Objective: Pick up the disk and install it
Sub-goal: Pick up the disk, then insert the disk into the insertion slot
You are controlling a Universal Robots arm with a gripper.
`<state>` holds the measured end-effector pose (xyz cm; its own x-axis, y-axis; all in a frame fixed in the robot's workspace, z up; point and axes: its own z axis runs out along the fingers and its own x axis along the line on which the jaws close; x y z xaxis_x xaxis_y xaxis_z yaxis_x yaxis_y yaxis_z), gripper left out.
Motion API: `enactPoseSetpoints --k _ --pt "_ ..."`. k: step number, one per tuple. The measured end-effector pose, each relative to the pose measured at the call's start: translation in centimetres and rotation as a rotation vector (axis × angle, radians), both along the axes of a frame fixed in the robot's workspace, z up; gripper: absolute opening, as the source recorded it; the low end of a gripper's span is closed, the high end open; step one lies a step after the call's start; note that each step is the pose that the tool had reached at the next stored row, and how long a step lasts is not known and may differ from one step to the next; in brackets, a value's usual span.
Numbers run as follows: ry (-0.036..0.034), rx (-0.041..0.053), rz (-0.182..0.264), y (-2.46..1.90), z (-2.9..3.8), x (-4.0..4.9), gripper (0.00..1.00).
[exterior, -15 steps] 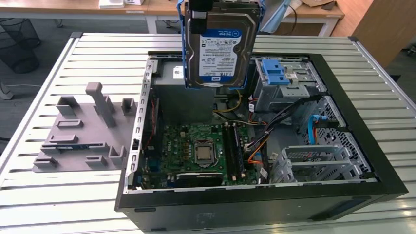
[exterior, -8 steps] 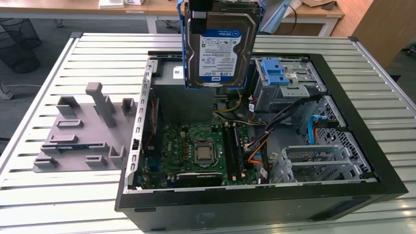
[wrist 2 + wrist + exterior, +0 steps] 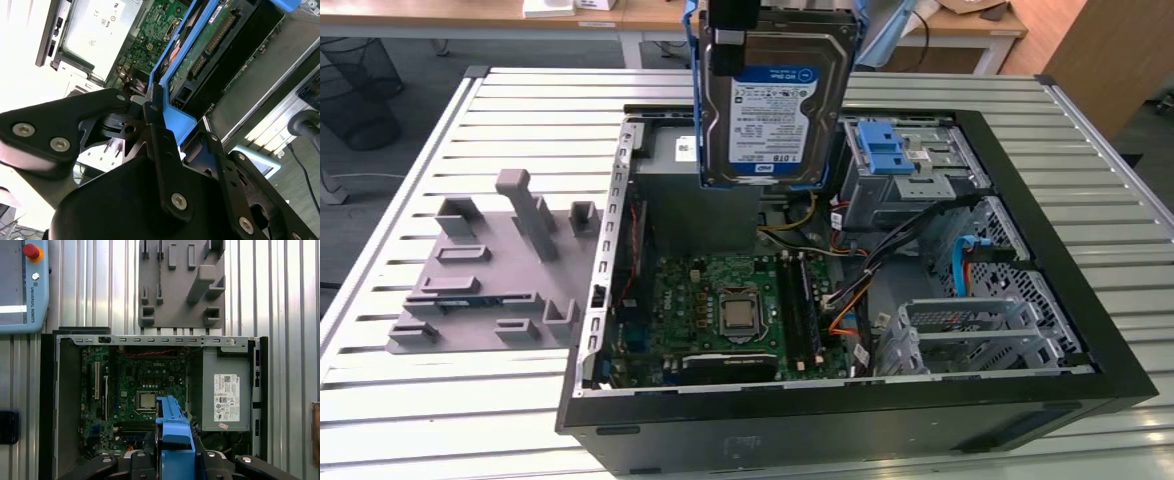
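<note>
1. Hand (image 3: 165, 117): in the second wrist view its black fingers (image 3: 100, 112) are pressed in on the disk's blue carrier frame (image 3: 172, 120), pinching it.
2. Disk (image 3: 774, 100): hangs upright from the hand. In the exterior view the side w/ the blue-and-white label (image 3: 771, 115) faces the camera, and the blue frame runs down both long edges. The second wrist view shows the other face, w/ a green circuit board (image 3: 210, 45).
3. Under the disk: open PC case (image 3: 854, 425), lying on its side, cover off. The disk is held over the case's far end, not seated in any bay.
4. Inside the case: grey power-supply box w/ white sticker (image 3: 225, 390) sits behind the disk's lower edge in the exterior view. Nearer the camera lies the motherboard (image 3: 720, 300) w/ CPU socket (image 3: 738, 313).
5. To the exterior view's right of the disk: blue latch on a silver cage (image 3: 887, 155). A silver drive cage (image 3: 974, 335) sits nearer the camera, w/ orange & black cables (image 3: 854, 300) between board and cages.
6. Grey fixture plate (image 3: 494, 270) w/ upright blocks lies on the slatted table (image 3: 400, 420), just beside the case on the exterior view's left.
7. Farther out: a pendant w/ red button (image 3: 31, 251) lies on the table past a case corner in the first wrist view. Desks (image 3: 454, 25) and a black mesh bin (image 3: 354, 90) stand beyond the table.
</note>
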<state>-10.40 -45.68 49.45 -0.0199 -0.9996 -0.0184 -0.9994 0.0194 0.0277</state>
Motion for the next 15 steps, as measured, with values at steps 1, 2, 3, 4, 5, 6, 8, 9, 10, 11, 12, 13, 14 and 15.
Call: enactPoseSetpoints --k 1,2,3,4,5,6,8,9,10,11,12,13,14,15 --pt "0.0000 0.0000 0.000 -0.08 0.00 0.00 0.37" --pt "0.0000 0.0000 0.000 -0.13 0.00 0.00 0.37" --pt "0.0000 0.0000 0.000 -0.15 0.00 0.08 0.37" --pt "0.0000 0.0000 0.000 -0.17 0.00 0.24 0.37" --pt "0.0001 -0.0001 0.000 -0.17 0.00 0.44 0.37" --pt "0.0001 -0.0001 0.000 -0.18 0.00 0.69 0.37" --pt "0.0001 -0.0001 0.000 -0.19 0.00 1.12 0.37" --pt "0.0001 0.0000 0.000 -0.19 0.00 1.28 0.37" --pt "0.0000 0.0000 0.000 -0.19 0.00 1.46 0.37" --pt "0.0001 -0.0001 0.000 -0.20 0.00 1.59 0.37" --pt "0.0000 0.0000 0.000 -0.20 0.00 1.69 0.37" --pt "0.0000 0.0000 0.000 -0.20 0.00 1.73 0.37" --pt "0.0000 0.0000 0.000 -0.20 0.00 1.73 0.37" --pt "0.0000 0.0000 0.000 -0.19 0.00 1.78 0.37"
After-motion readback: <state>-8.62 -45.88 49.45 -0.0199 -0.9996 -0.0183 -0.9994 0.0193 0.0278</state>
